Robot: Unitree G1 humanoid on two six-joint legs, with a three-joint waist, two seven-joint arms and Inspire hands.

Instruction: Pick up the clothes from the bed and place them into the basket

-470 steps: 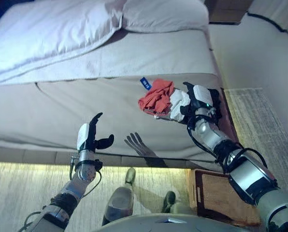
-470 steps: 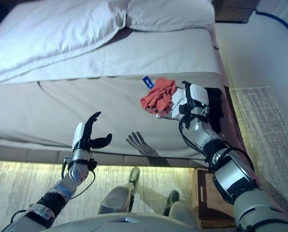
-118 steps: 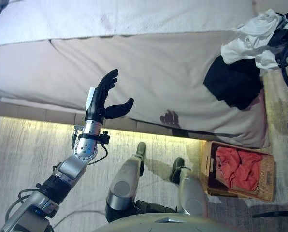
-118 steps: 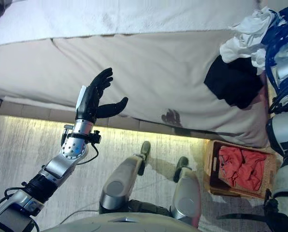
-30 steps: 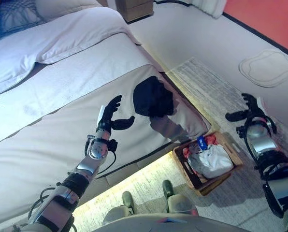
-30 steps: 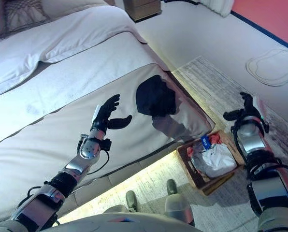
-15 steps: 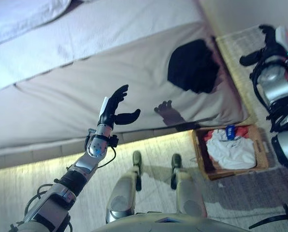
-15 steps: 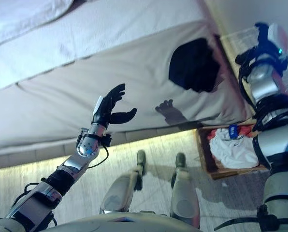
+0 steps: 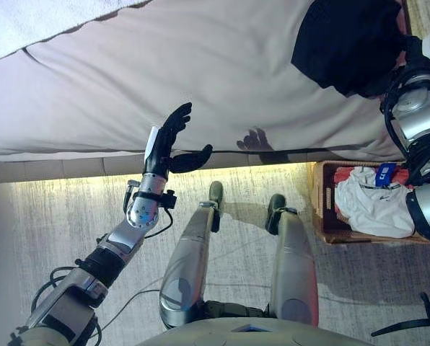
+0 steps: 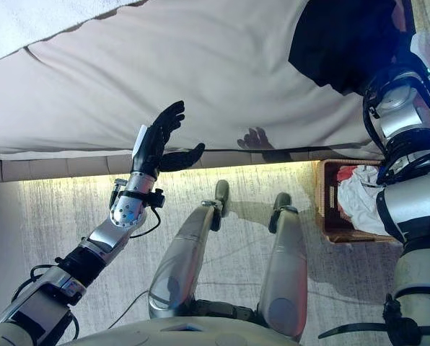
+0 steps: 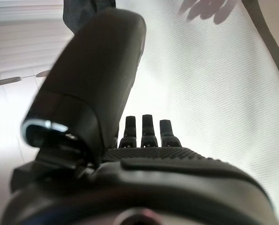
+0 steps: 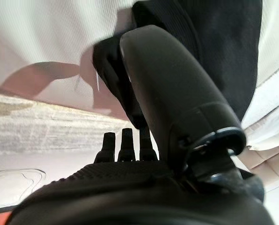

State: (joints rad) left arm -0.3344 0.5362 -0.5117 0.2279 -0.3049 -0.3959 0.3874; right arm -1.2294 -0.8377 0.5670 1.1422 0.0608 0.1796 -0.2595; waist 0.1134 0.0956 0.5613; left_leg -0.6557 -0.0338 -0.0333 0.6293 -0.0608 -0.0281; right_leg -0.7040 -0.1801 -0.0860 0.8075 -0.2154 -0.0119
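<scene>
Head views: black garment (image 9: 348, 43) lies on the bed (image 9: 200, 79) near its right corner; the basket (image 9: 323, 216) on the floor below holds white and red clothes (image 9: 374, 209). Left robot hand (image 9: 164, 148) hangs spread, empty. Left wrist view: fingers (image 11: 143, 129) straight over bedsheet. Right wrist view: right robot hand (image 12: 130, 154) straight-fingered, empty, near the garment.

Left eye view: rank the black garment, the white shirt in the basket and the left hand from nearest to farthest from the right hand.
1. black garment, on the bed corner, right beside the right hand.
2. white shirt, in the basket on the floor below.
3. left hand, far across, open at the bed's edge.
</scene>
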